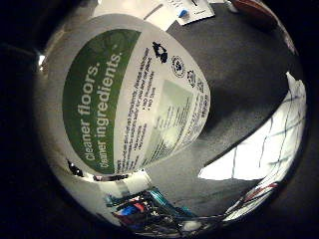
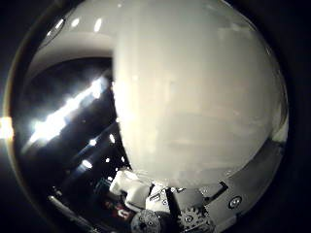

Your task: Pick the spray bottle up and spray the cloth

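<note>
The spray bottle [image 1: 134,94] has a white body and a green and white label, and it lies right against my palm. In the thumb side view its plain white side [image 2: 194,92] fills most of the picture. The white, black and geared parts of my hand [image 2: 165,204] press against the bottle's lower edge, with fingers [image 1: 144,206] curled at its side. The cloth [image 1: 279,144] is white with thin dark grid lines. It lies on the dark table [image 1: 239,64] beyond the bottle, apart from it. The bottle's nozzle and trigger are hidden.
White papers [image 1: 194,10] lie on the table's far part, past the bottle. A reddish object [image 1: 254,7] sits beside them at the edge of view. In the thumb side view, bright ceiling lights [image 2: 63,116] show past the bottle.
</note>
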`<state>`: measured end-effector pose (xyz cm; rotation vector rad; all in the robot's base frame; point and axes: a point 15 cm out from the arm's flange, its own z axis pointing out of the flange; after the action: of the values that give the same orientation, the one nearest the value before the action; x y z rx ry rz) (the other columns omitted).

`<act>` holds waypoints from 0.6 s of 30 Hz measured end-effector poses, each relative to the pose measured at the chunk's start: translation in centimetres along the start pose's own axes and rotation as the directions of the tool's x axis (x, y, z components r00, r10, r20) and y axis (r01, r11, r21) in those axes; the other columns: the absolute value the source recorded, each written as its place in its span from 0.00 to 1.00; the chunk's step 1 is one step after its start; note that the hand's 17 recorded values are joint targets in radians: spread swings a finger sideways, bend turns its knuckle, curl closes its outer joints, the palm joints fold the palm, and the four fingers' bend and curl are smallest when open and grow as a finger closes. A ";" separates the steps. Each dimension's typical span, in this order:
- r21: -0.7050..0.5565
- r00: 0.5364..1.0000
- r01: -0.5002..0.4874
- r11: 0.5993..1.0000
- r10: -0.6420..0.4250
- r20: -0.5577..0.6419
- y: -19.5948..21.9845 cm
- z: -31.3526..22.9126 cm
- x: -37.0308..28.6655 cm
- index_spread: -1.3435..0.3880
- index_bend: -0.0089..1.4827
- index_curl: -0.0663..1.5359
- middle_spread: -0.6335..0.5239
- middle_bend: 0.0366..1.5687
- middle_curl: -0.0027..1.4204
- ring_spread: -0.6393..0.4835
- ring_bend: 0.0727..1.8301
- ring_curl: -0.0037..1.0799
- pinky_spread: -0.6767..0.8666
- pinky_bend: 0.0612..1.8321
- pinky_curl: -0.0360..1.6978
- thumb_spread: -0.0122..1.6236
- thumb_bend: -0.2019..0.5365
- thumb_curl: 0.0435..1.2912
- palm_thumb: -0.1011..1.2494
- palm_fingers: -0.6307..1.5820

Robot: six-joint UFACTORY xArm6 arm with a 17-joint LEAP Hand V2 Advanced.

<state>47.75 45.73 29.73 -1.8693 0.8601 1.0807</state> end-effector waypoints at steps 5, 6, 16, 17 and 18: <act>0.002 1.000 -0.013 1.000 0.013 -0.002 0.0 -0.2 0.6 0.47 0.18 0.73 0.35 0.56 0.66 0.37 0.66 0.65 0.15 0.52 0.59 0.69 0.25 0.34 0.72 0.68; 0.003 1.000 -0.014 1.000 0.014 -0.003 0.0 -0.2 0.6 0.47 0.15 0.72 0.35 0.54 0.65 0.37 0.65 0.63 0.14 0.52 0.58 0.68 0.24 0.34 0.71 0.69; 0.008 1.000 -0.023 1.000 0.023 -0.004 0.0 -0.7 0.9 0.52 0.12 0.58 0.39 0.43 0.58 0.39 0.58 0.53 0.11 0.45 0.50 0.66 0.24 0.32 0.64 0.50; 0.010 1.000 -0.024 1.000 0.024 -0.004 -0.1 -0.8 0.9 0.53 0.13 0.56 0.40 0.42 0.56 0.39 0.56 0.51 0.14 0.43 0.49 0.66 0.24 0.32 0.63 0.48; 0.012 1.000 -0.025 1.000 0.026 -0.005 -0.1 -0.9 0.9 0.53 0.13 0.55 0.41 0.41 0.56 0.39 0.54 0.50 0.16 0.41 0.49 0.66 0.23 0.31 0.63 0.46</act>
<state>48.55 44.84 29.24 -1.8563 0.8936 1.0846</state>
